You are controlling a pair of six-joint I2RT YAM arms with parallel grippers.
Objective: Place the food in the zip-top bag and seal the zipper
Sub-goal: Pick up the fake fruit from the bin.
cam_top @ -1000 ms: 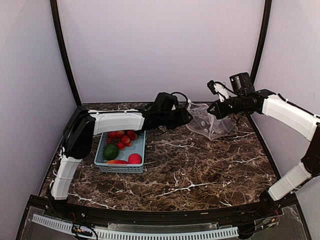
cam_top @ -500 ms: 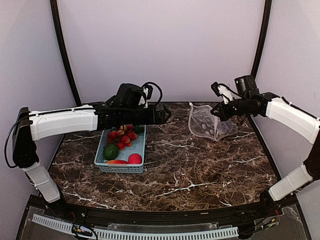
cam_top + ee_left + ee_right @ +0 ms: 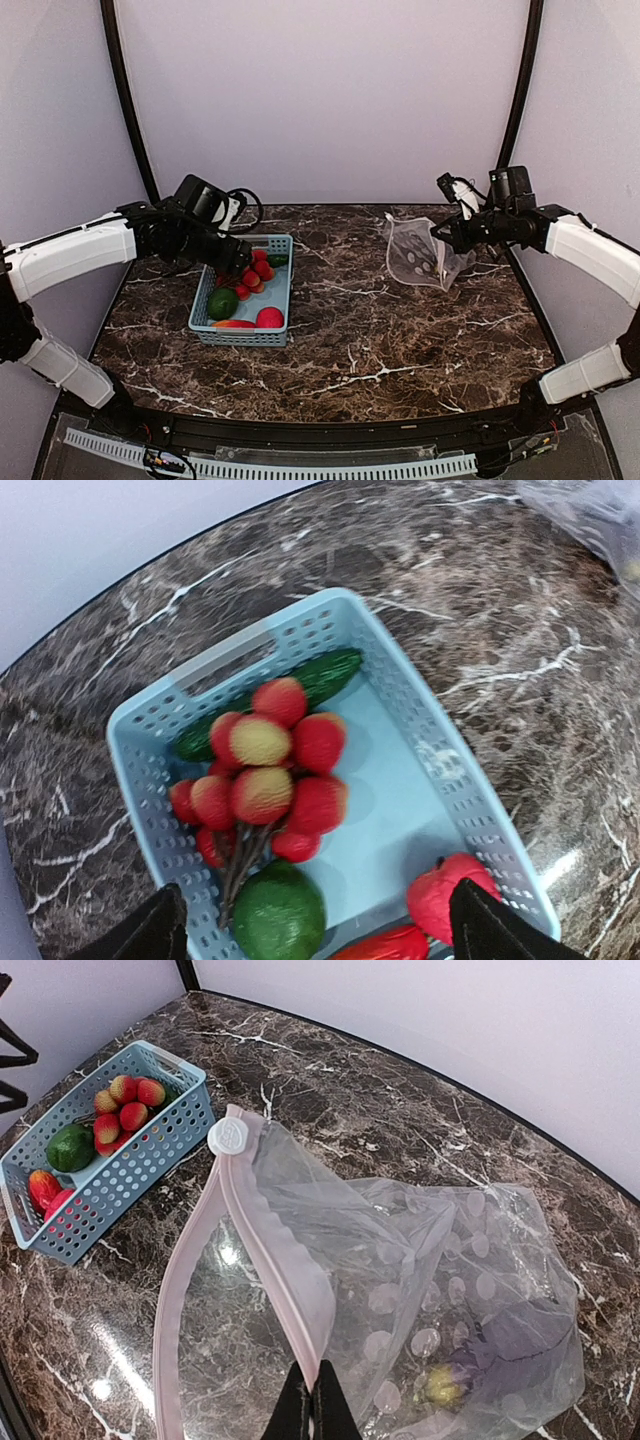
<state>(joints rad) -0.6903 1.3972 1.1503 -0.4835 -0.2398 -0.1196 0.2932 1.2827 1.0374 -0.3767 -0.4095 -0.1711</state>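
Note:
The light blue basket (image 3: 430,740) holds the food: a cluster of red and peach round fruits (image 3: 265,780), a green cucumber (image 3: 320,675), a green avocado (image 3: 278,915), a red fruit (image 3: 440,890) and an orange-red pepper (image 3: 385,945). My left gripper (image 3: 240,258) hovers open and empty over the basket (image 3: 282,290). My right gripper (image 3: 312,1400) is shut on the mouth edge of the clear spotted zip-top bag (image 3: 450,1260) and holds it up at the back right (image 3: 420,255). The bag's mouth gapes; its pinkish zipper (image 3: 265,1250) has a white slider (image 3: 228,1137). A dark purple eggplant (image 3: 520,1345) lies inside.
Purple walls and two black poles (image 3: 128,100) close in the back and sides. The dark marble table (image 3: 380,340) runs to a black front rail. The basket stands at the left middle, the bag at the back right near the right wall.
My left arm has pulled back from the bag's mouth, leftward, and now hangs over the basket. My right gripper has shifted slightly right with the bag in it.

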